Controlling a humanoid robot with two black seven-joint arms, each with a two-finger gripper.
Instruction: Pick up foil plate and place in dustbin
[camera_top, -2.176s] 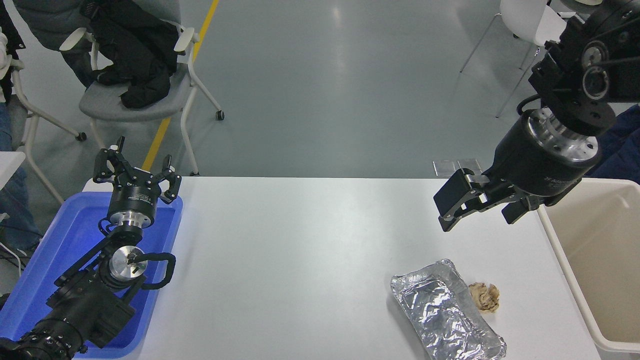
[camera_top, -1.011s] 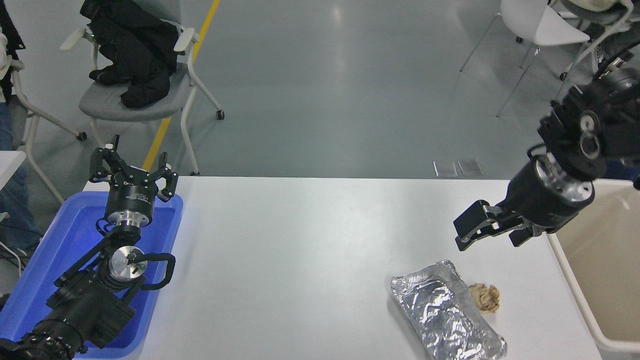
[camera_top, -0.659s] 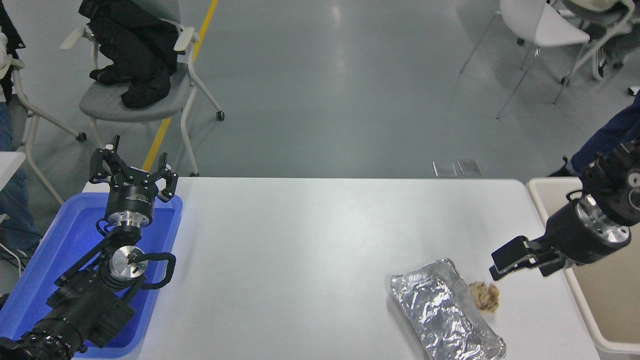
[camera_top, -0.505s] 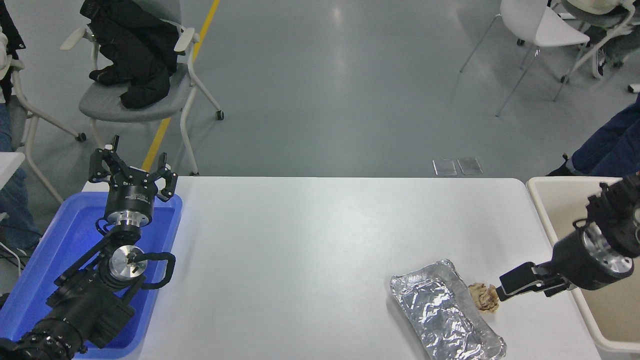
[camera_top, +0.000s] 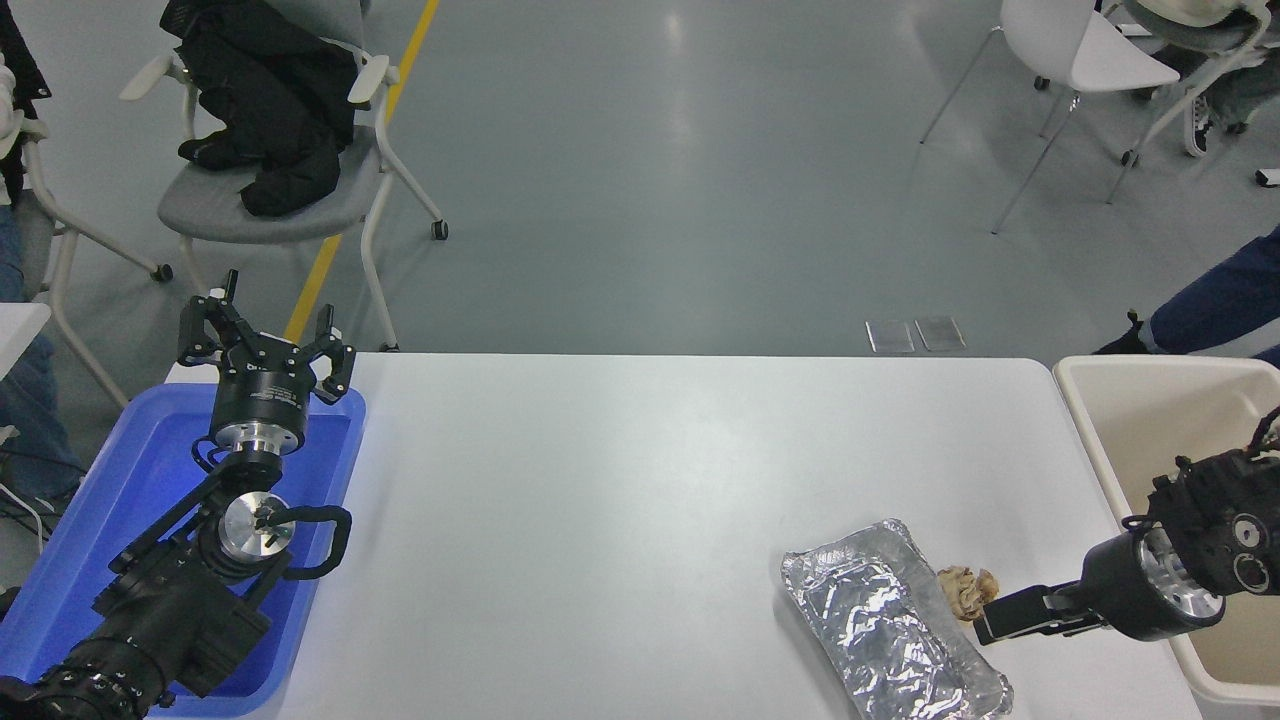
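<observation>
head view. landmark: the foil plate (camera_top: 893, 622), crinkled silver, lying flat on the white table (camera_top: 620, 480) close to its near edge, long axis running diagonally from far-left to near-right, its near-right corner almost at the table edge

small crumpled tan paper ball (camera_top: 966, 591) sits just beside the plate's right long rim, touching it or nearly so; cannot tell which

right gripper (camera_top: 990, 625) comes in low from the right of the plate, pointing left toward it, its tips at the paper ball's near-right side and just beside the plate's right rim. the claw is seen side-on as one dark bar, so cannot tell whether it is wide or narrow, nor whether it touches the ball. nothing visibly held. the right arm's silver wrist ring and black body lie over the rim of the dustbin (camera_top: 1150, 420)

dustbin: cream-beige, thick rounded rim, well to the right of the plate, standing against the table's right edge; only part of its inside shows

left gripper (camera_top: 266, 345) far to the left of the plate, parked over a bright blue tray (camera_top: 120, 480) at the table's left end, claw spread wide, fingers pointing away from the camera, holding nothing

beyond the table, far from the plate: grey floor, a chair (camera_top: 290, 190) with dark clothing piled on it at upper left, a white chair (camera_top: 1075, 50) at upper right, a person's leg in dark blue trousers (camera_top: 1205, 305) behind the dustbin
</observation>
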